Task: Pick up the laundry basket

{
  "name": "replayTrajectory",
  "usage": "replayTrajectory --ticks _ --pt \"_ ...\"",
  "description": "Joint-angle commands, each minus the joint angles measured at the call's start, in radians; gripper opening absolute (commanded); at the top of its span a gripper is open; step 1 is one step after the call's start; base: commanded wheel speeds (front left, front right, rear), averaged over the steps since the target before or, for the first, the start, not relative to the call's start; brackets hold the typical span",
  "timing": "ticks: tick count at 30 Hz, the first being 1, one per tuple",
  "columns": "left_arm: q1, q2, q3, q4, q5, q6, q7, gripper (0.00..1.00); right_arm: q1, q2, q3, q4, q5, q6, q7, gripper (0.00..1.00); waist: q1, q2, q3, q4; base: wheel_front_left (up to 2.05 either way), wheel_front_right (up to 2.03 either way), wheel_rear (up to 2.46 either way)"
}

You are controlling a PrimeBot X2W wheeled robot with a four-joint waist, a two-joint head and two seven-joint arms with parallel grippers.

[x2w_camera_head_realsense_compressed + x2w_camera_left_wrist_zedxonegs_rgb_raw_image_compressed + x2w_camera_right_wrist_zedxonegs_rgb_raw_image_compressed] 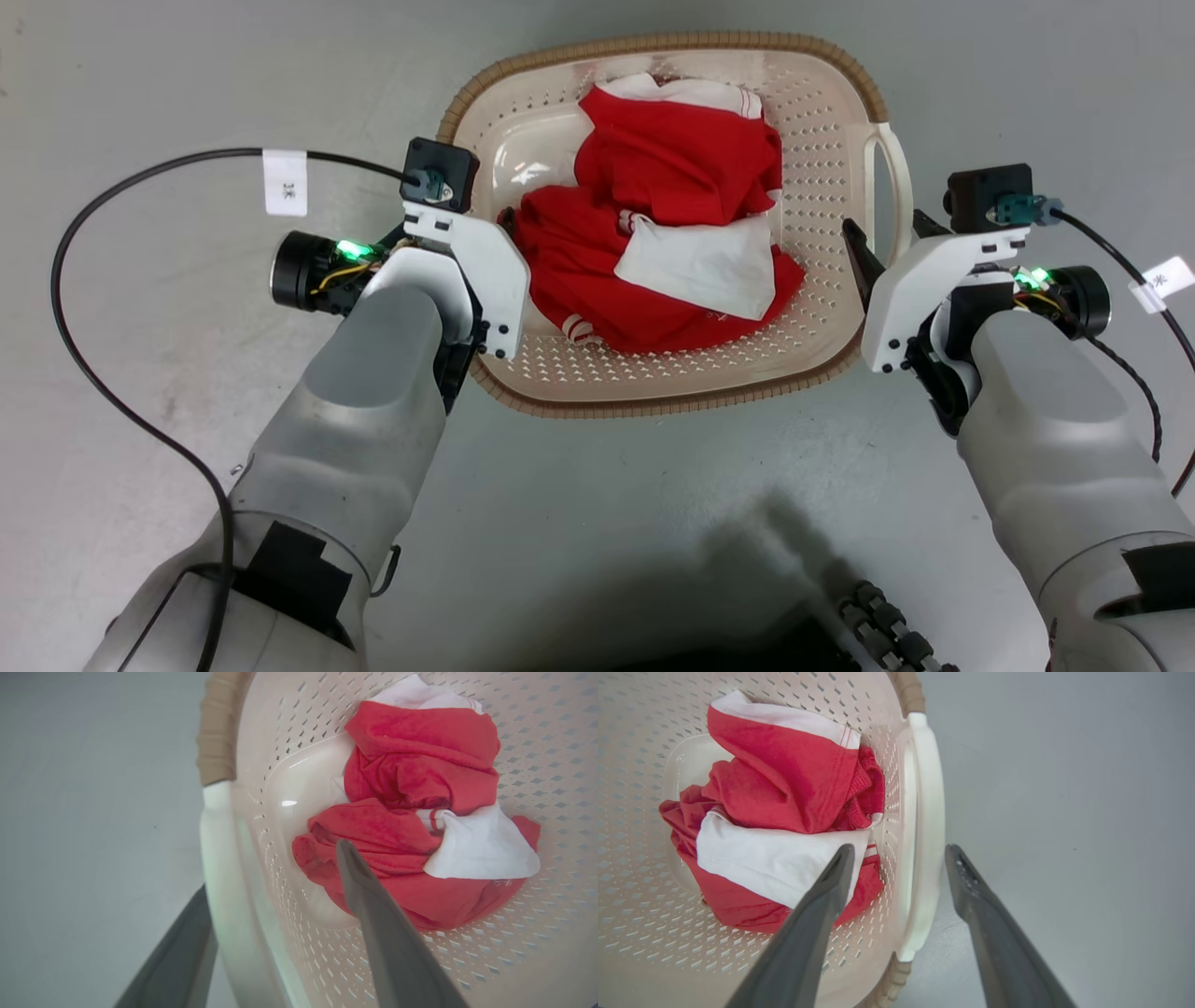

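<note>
The laundry basket (pixel 825 131), cream with perforated walls and a brown woven-look rim, stands on the grey floor and holds red and white clothes (pixel 672 224). My left gripper (pixel 485 224) is at the basket's left side. In the left wrist view it (pixel 275 865) stands open astride the white left handle (pixel 217 826), one finger outside and one inside the basket (pixel 299 714). My right gripper (pixel 885 224) is at the right side, open astride the white right handle (pixel 927 812), with one finger on each side of it (pixel 900 848).
Black cables (pixel 84 280) loop over the floor on my left, and another cable (pixel 1134 257) runs off on the right. The dark base of my body (pixel 747 644) lies at the bottom edge. Bare grey floor (pixel 653 485) surrounds the basket.
</note>
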Motion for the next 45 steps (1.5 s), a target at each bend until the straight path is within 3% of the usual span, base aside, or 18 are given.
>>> replayTrajectory --ticks 1,5,6,7,8,25,45 --pt "-0.017 0.001 -0.005 0.005 -0.008 0.005 0.005 1.0 -0.017 0.0 0.011 0.004 0.01 -0.001 0.006 1.0 -0.0001 0.0001 0.01 -0.003 0.0 0.0 0.0" --pt "-0.039 0.001 -0.02 0.01 -0.025 0.001 0.017 1.0 -0.028 0.0 0.046 0.006 0.05 -0.001 0.017 1.0 -0.0001 0.0001 0.028 -0.004 0.0 0.0 0.0" --pt "-0.042 0.001 -0.024 0.011 -0.028 0.0 0.02 0.92 -0.029 0.0 0.054 0.006 0.064 -0.001 0.025 1.0 -0.0001 0.0001 0.033 -0.003 0.0 0.0 0.0" --pt "-0.045 0.001 -0.028 0.01 -0.034 -0.005 0.022 0.22 -0.029 0.0 0.062 0.007 0.075 -0.001 0.03 0.46 -0.0001 0.0001 0.036 -0.003 0.0 0.0 0.0" --pt "-0.047 0.001 -0.031 0.011 -0.04 -0.009 0.024 0.0 -0.03 0.0 0.071 0.007 0.087 -0.001 0.037 0.01 -0.0001 0.0001 0.04 -0.003 0.0 0.0 0.0" --pt "-0.039 -0.01 -0.083 0.017 -0.112 -0.02 -0.01 0.0 -0.018 0.007 0.2 0.005 0.228 0.0 0.069 0.0 -0.0001 0.0001 0.012 -0.004 0.0 0.0 0.0" --pt "0.087 -0.015 -0.117 0.039 -0.277 -0.014 0.15 0.0 0.074 0.006 0.411 -0.051 0.44 0.002 0.315 0.0 -0.0001 0.0001 -0.332 0.085 0.0 0.0 0.0"
